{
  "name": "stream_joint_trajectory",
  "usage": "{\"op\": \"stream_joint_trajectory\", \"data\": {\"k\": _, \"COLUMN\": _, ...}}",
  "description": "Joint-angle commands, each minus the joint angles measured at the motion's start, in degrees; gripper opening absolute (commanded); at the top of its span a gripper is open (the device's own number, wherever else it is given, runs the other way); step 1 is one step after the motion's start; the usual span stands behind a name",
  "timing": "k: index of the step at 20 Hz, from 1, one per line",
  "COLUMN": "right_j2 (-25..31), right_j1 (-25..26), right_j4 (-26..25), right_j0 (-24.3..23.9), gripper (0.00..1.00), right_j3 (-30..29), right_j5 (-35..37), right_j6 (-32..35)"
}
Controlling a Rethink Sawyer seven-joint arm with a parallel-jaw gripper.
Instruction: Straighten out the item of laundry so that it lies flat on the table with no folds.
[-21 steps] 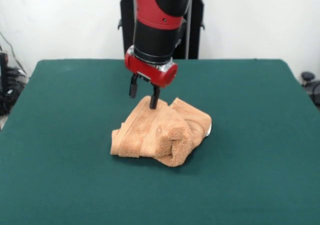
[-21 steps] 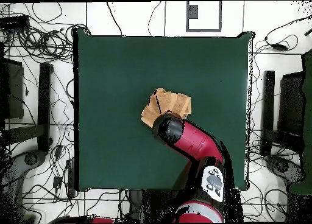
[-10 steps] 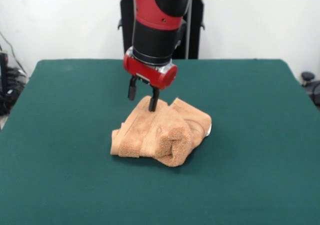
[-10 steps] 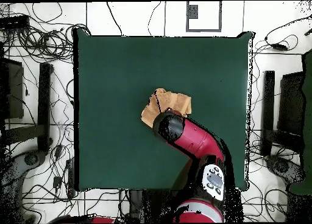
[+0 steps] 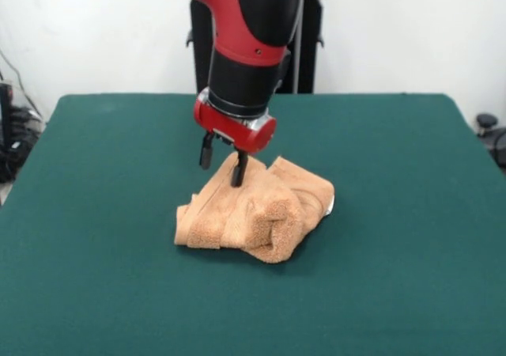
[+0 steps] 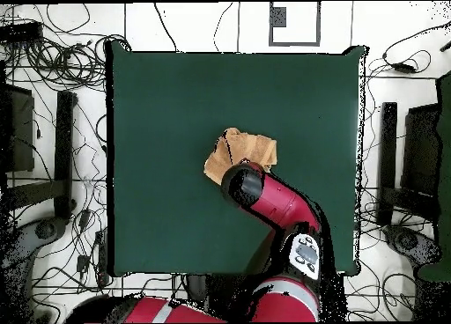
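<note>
the towel (image 5: 257, 211) sits bunched in thick folds near the middle of the green bench (image 5: 103, 293), its fat rolled edge toward the camera and a thinner flap rising at the back. the hand (image 5: 221, 162) hangs over that back flap with its prongs spread and nothing held, one prong against the cloth. best to pinch only the top layer at the rear edge, then lift and draw it outward so the folds open.

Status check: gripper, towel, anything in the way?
Gripper open, at towel's far edge. Towel bunched, folded, mid-table. Nothing else near it.
</note>
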State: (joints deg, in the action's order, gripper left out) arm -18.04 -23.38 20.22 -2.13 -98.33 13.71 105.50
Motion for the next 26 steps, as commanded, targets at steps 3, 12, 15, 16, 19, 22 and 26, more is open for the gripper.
{"op": "stream_joint_trajectory", "data": {"k": 3, "right_j2": 4.55, "right_j1": 3.65, "right_j4": 0.58, "right_j0": 2.06, "gripper": 1.0, "right_j3": 0.97, "right_j5": -2.65, "right_j6": 11.06}}
{"op": "stream_joint_trajectory", "data": {"k": 12, "right_j2": 3.98, "right_j1": 3.2, "right_j4": 0.37, "right_j0": 2.69, "gripper": 1.0, "right_j3": 0.82, "right_j5": -1.12, "right_j6": 10.65}}
{"op": "stream_joint_trajectory", "data": {"k": 15, "right_j2": 4.13, "right_j1": 2.96, "right_j4": 0.14, "right_j0": 2.65, "gripper": 1.0, "right_j3": 0.64, "right_j5": -1.1, "right_j6": 10.38}}
{"op": "stream_joint_trajectory", "data": {"k": 16, "right_j2": 4.16, "right_j1": 2.89, "right_j4": 0.15, "right_j0": 2.61, "gripper": 1.0, "right_j3": 0.56, "right_j5": -1.18, "right_j6": 10.42}}
{"op": "stream_joint_trajectory", "data": {"k": 19, "right_j2": 4.16, "right_j1": 2.8, "right_j4": 0.14, "right_j0": 2.52, "gripper": 1.0, "right_j3": 0.64, "right_j5": -1.21, "right_j6": 10.35}}
{"op": "stream_joint_trajectory", "data": {"k": 22, "right_j2": 4.24, "right_j1": 2.74, "right_j4": 0.17, "right_j0": 2.51, "gripper": 1.0, "right_j3": 0.61, "right_j5": -1.37, "right_j6": 10.4}}
{"op": "stream_joint_trajectory", "data": {"k": 26, "right_j2": 4.41, "right_j1": 2.63, "right_j4": 0.02, "right_j0": 2.35, "gripper": 1.0, "right_j3": 0.42, "right_j5": -1.43, "right_j6": 10.22}}
